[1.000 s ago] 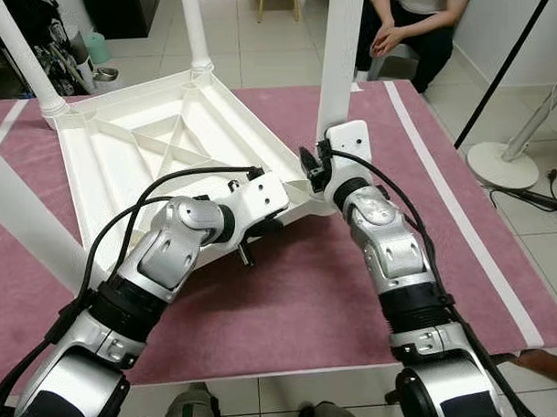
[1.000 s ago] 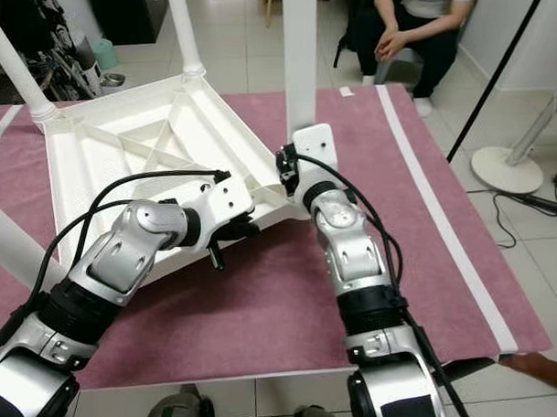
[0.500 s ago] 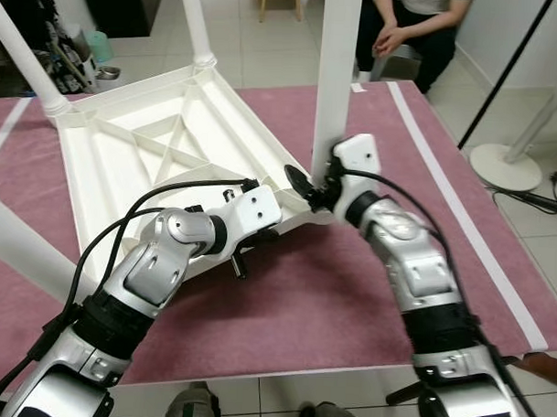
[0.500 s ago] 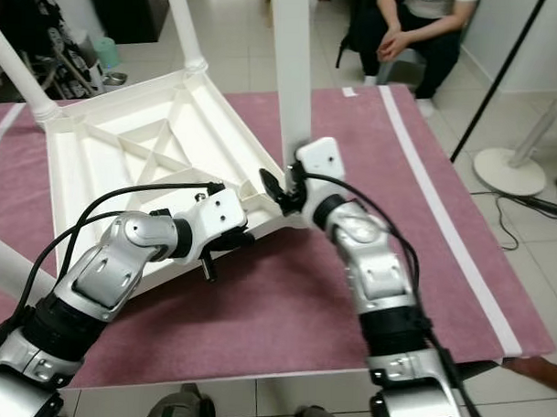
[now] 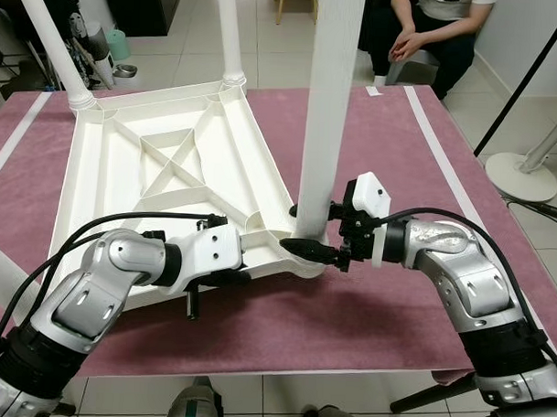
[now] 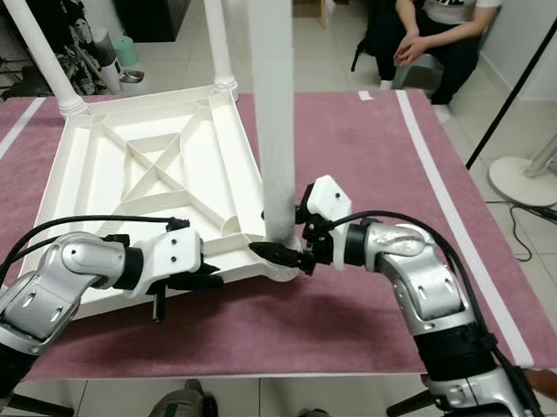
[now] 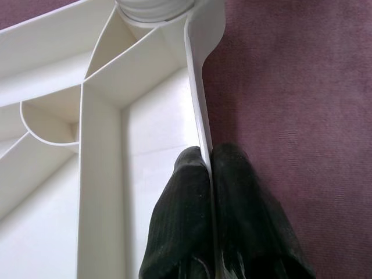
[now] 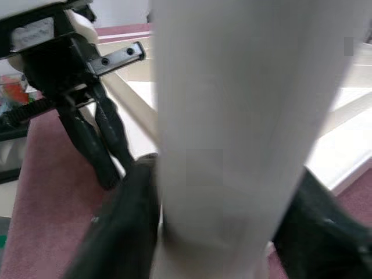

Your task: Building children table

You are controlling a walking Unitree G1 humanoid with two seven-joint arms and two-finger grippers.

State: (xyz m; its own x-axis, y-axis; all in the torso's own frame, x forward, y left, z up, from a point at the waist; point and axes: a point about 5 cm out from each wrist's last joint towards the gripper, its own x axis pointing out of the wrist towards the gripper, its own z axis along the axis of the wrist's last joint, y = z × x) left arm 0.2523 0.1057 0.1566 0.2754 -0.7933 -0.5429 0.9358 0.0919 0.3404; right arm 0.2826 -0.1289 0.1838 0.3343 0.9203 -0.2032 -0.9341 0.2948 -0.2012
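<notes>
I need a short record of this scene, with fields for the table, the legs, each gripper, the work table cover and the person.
table: white tabletop lies upside down, ribs showing
legs: upright at the corners; near leg stands in its socket
left gripper: fingers shut on the tabletop rim, close to the near leg
right gripper: fingers around the base of the near leg
work table cover: pink mat
person: seated behind the mat, hands together

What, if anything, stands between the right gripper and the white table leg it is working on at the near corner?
Nothing visible. The right gripper already grips the base of the leg at the tabletop corner socket, while the left gripper pinches the rim.
</notes>
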